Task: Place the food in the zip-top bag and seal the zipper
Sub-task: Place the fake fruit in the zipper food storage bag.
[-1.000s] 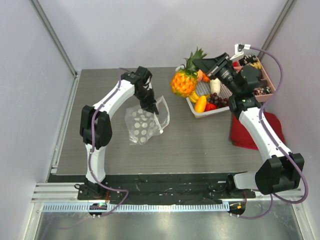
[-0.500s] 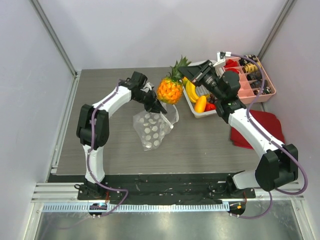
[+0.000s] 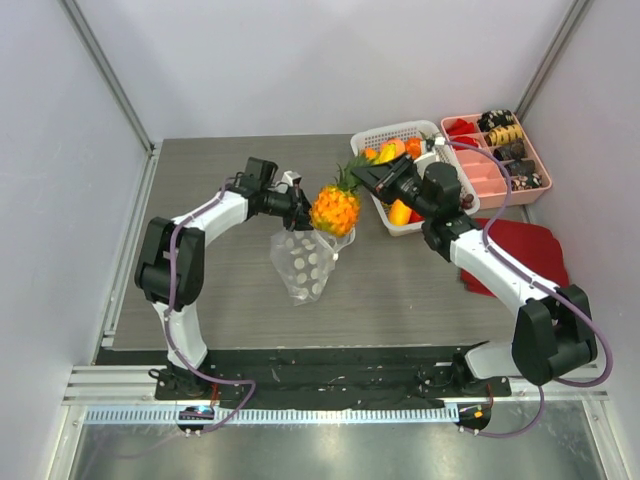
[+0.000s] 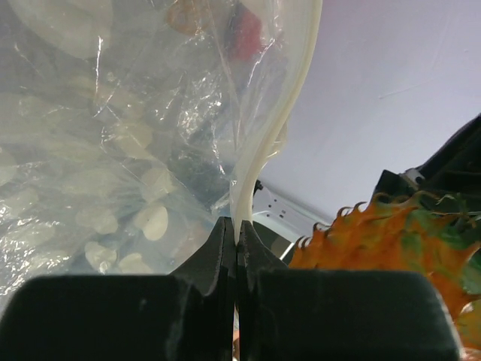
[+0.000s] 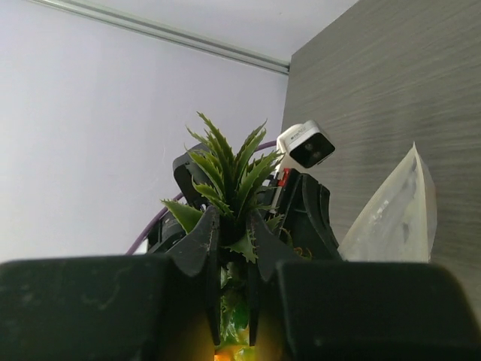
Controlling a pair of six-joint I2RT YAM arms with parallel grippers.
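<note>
The orange scaly fruit, a toy pineapple with a green crown, hangs over the mouth of the zip-top bag, its base touching the mouth edge. My right gripper is shut on the crown, as the right wrist view shows. My left gripper is shut on the bag's whitish zipper strip and holds that edge up; in the left wrist view the dotted bag is to the left and the fruit to the right. More food lies in the white basket.
The white mesh basket stands at the back right, with a pink compartment tray beside it. A red cloth lies under my right arm. The left wrist camera shows just behind the crown.
My right arm carried the orange fruit leftwards from over the basket to the bag's mouth. My left gripper rose a little and kept the bag's edge raised.
</note>
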